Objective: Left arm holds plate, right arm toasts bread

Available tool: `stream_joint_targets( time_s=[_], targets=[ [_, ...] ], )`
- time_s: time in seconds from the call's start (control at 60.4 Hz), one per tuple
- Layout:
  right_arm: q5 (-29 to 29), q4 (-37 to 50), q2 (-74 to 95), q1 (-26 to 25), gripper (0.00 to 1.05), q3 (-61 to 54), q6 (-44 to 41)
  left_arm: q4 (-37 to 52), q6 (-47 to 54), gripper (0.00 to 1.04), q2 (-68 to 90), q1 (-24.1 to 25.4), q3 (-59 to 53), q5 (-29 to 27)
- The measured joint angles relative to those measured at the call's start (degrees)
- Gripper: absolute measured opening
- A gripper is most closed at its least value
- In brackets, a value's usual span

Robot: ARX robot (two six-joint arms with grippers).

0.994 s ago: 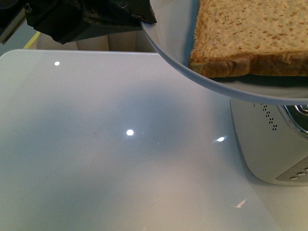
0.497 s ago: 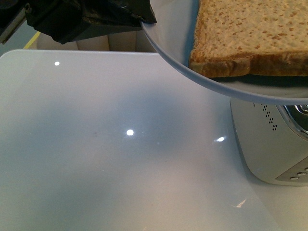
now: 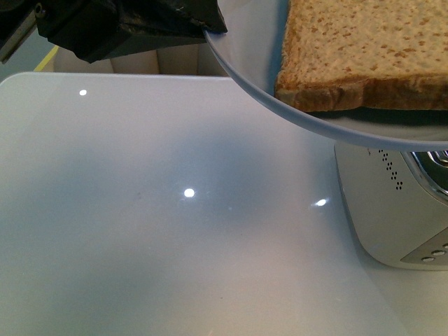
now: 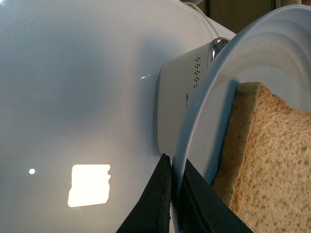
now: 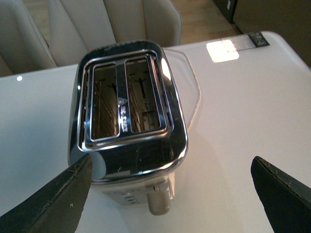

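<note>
The pale plate (image 3: 252, 63) hangs in the air at the top right of the front view, over the table and the toaster. My left gripper (image 3: 203, 24) is shut on its rim; in the left wrist view the gripper (image 4: 175, 177) has one black finger on each side of the plate's (image 4: 262, 53) edge. The bread (image 3: 364, 49), a brown speckled slice with a darker crust, lies flat on the plate, and the left wrist view shows the bread (image 4: 272, 170) too. My right gripper (image 5: 170, 189) is open above the toaster, with nothing between its fingers.
A white and chrome two-slot toaster (image 5: 127, 128) stands on the white table (image 3: 140, 231), its slots empty and its lever (image 5: 156, 204) facing the right wrist camera. In the front view the toaster (image 3: 392, 210) sits at the right, under the plate. Pale chairs (image 5: 97, 24) stand beyond the table.
</note>
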Motion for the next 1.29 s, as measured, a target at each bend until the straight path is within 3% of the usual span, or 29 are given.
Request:
stream_joint_targets(
  time_s=[0.133, 0.315, 0.547, 0.729, 0.944, 1.292],
  targets=[
    [-0.2, -0.4, 3.4, 1.2, 0.96, 4.1, 1.0, 0.0, 0.0, 0.03, 0.0, 0.0, 0.0, -0.1],
    [1.9, -5.9, 8.2, 7.3, 0.96, 11.4, 7.3, 0.0, 0.0, 0.03, 0.0, 0.0, 0.0, 0.0],
    [8.2, -9.7, 13.0, 19.5, 0.96, 18.4, 17.4, 0.0, 0.0, 0.03, 0.0, 0.0, 0.0, 0.0],
    [9.2, -15.9, 16.0, 27.3, 0.96, 21.3, 28.1, 0.0, 0.0, 0.03, 0.0, 0.0, 0.0, 0.0],
    [12.7, -21.8, 18.2, 32.2, 0.96, 24.8, 38.1, 0.0, 0.0, 0.03, 0.0, 0.0, 0.0, 0.0],
    [8.4, -23.0, 24.5, 35.5, 0.96, 28.7, 48.5, 0.0, 0.0, 0.03, 0.0, 0.0, 0.0, 0.0]
  ],
)
